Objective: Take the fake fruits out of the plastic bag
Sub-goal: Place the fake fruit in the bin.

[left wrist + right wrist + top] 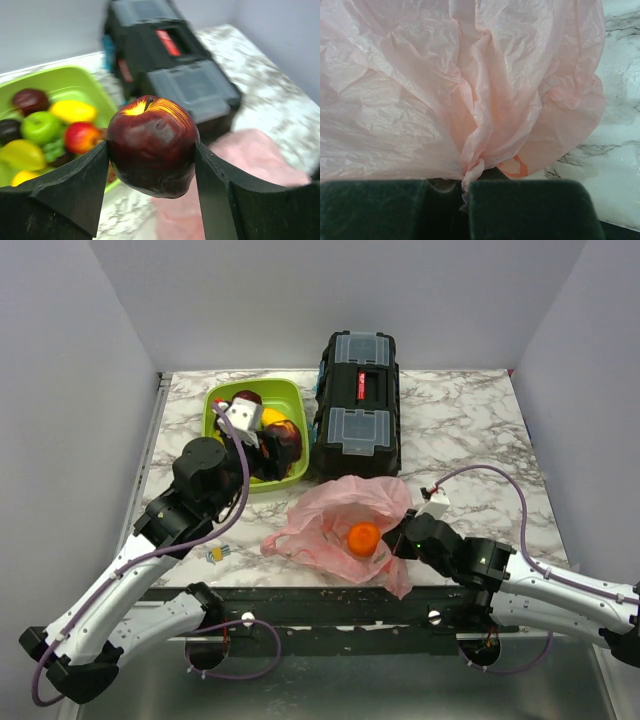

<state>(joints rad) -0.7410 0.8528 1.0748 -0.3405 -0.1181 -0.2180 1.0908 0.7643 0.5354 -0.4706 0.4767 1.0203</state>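
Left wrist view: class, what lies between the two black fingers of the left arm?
A glossy dark red and yellow plastic apple, clamped with both left fingers touching its sides. The left wrist view shows it plainly.

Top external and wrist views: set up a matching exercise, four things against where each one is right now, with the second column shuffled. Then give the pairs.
Things:
1. red-yellow apple
2. plastic bag
3. orange
4. black toolbox

Places:
A. pinched in the shut right gripper
B. lying in the bag's open mouth
C. standing beside the green tray
D. clamped in the left gripper

Pairs: 1-D, 2-A, 3-B, 4-C
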